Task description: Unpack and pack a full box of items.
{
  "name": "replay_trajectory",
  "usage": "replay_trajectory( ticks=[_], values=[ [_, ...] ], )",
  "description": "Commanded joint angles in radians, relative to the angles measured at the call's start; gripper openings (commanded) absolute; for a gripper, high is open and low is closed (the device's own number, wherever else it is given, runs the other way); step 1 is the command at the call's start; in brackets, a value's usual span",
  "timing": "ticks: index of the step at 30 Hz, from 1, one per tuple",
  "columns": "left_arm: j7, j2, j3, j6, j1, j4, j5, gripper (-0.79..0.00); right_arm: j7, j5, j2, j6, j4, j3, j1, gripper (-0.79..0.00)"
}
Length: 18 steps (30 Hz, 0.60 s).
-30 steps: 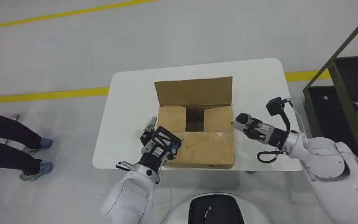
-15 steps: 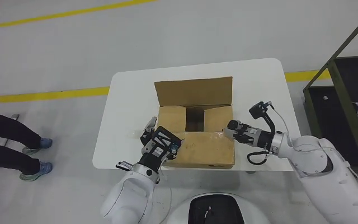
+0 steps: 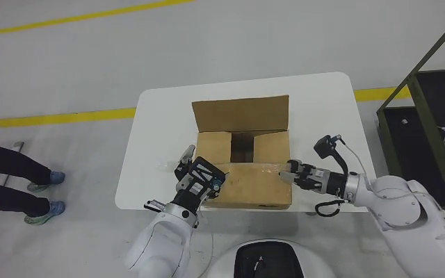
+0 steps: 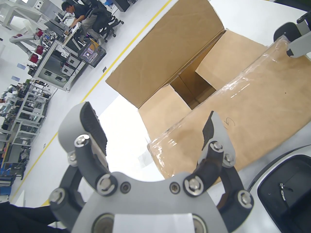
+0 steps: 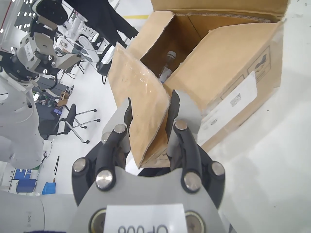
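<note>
Top view: box [image 3: 212,147] is sitting mid worktop [image 3: 160,139], long axis running left-right, opening facing up. Far flap [image 3: 240,115] is standing open, both side flaps are folded in, and near flap [image 3: 250,184] is lying along the robot-side edge, its long axis also left-right. Right pincer [image 3: 287,173] is now at the near flap's right end. 1.0 s ago it was hanging apart, off the box's right side, and 0.5 s ago it was at the right edge. Left pincer [image 3: 188,158] is sitting by the box's near left corner, posn unchanged.

Left wrist view: left pincer [image 4: 153,127] is gaping open and holding nothing, with the near flap's taped left end just beyond its fingers.

Right wrist view: right pincer [image 5: 151,100] is part open around the near flap's corner, one finger each side, with the flap tilting up. Bottle [image 5: 170,58] is showing inside the box.
</note>
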Motion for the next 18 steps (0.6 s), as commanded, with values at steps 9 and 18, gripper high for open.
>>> replay_trajectory(
  ticks=[9, 18],
  values=[
    [0.000, 0.000, 0.000, 0.000, 0.000, 0.000, 0.000, 0.000, 0.029, -0.133, 0.019, -0.044, -0.110, -0.001, -0.037, -0.785],
    [-0.045, -0.002, -0.034, 0.050, -0.027, -0.037, -0.179, 0.000, -0.246, -0.382, 0.023, -0.153, -0.204, 0.014, -0.119, -0.785]
  ],
)
